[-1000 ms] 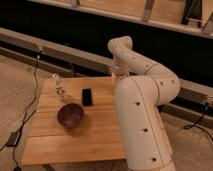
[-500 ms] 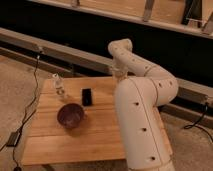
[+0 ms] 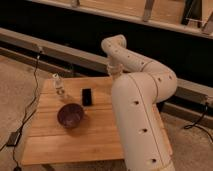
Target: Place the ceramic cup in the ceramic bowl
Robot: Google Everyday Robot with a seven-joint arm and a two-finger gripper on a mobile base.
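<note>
The dark purple-maroon ceramic bowl [image 3: 70,115] sits on the left part of the wooden table [image 3: 95,137], upright and with nothing showing inside it. The white ceramic cup does not show anywhere; it may be hidden behind my arm. My gripper [image 3: 114,70] hangs down from the wrist at the table's far edge, right of the bowl and behind it, partly hidden by my thick white forearm [image 3: 137,115].
A small flat black rectangular object [image 3: 87,96] lies just behind the bowl. A clear slim bottle [image 3: 59,86] stands at the far left of the table. A cable [image 3: 31,107] hangs off the left side. A dark ledge and rail run behind the table.
</note>
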